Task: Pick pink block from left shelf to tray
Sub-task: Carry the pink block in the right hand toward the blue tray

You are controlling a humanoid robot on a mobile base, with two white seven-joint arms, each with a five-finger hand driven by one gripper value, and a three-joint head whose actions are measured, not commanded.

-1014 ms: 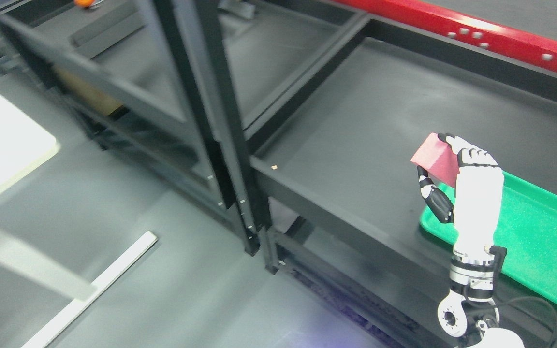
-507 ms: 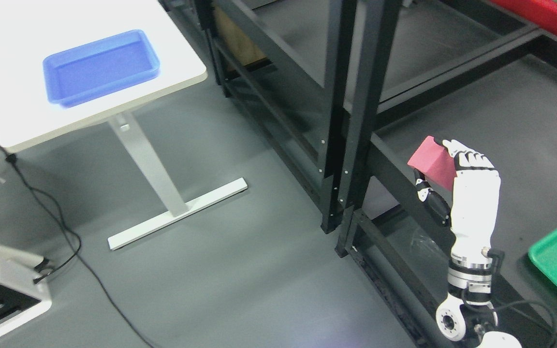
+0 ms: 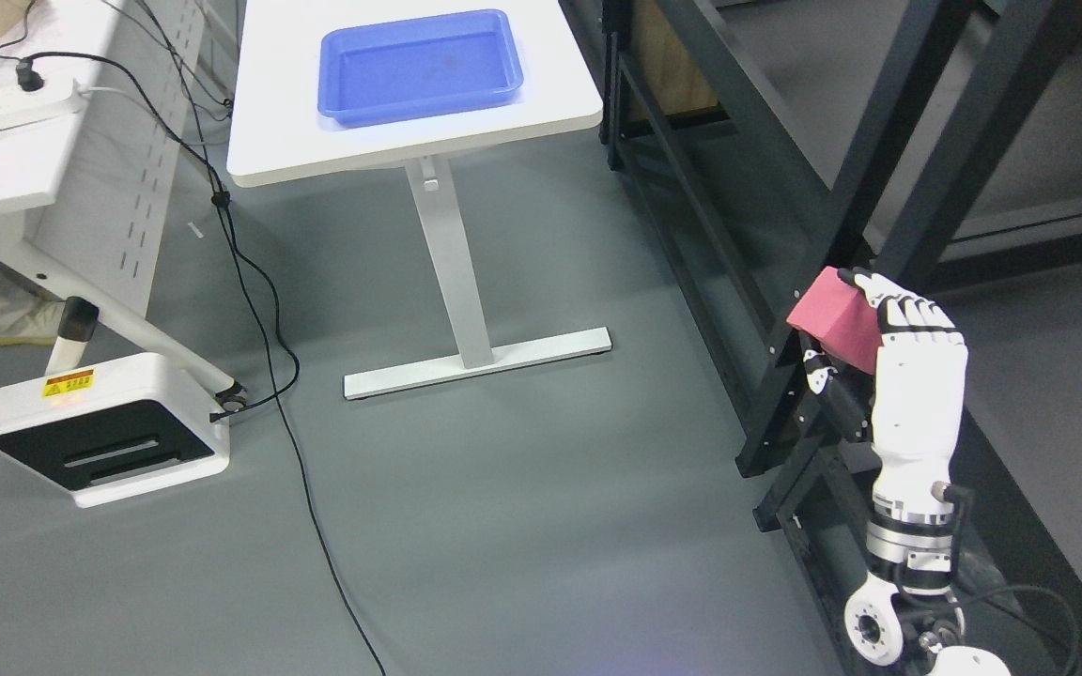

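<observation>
My right hand [image 3: 856,324] is raised at the right of the head view, fingers curled around a pink block [image 3: 832,319] held in the air in front of the black shelf frame [image 3: 935,160]. A blue tray [image 3: 421,64] lies on a white table [image 3: 560,103] at the top middle, well to the left of the hand. The left hand is out of view.
The white table stands on a single leg with a flat foot [image 3: 477,361]. A white and black box [image 3: 104,427] sits on the floor at the left, with black cables [image 3: 264,338] running across the grey floor. A white bench [image 3: 6,160] is at the far left.
The whole picture has swung left: the camera moved from the shelf and green tray toward the white table and blue tray. The right hand keeps the pink block in the same pose.
</observation>
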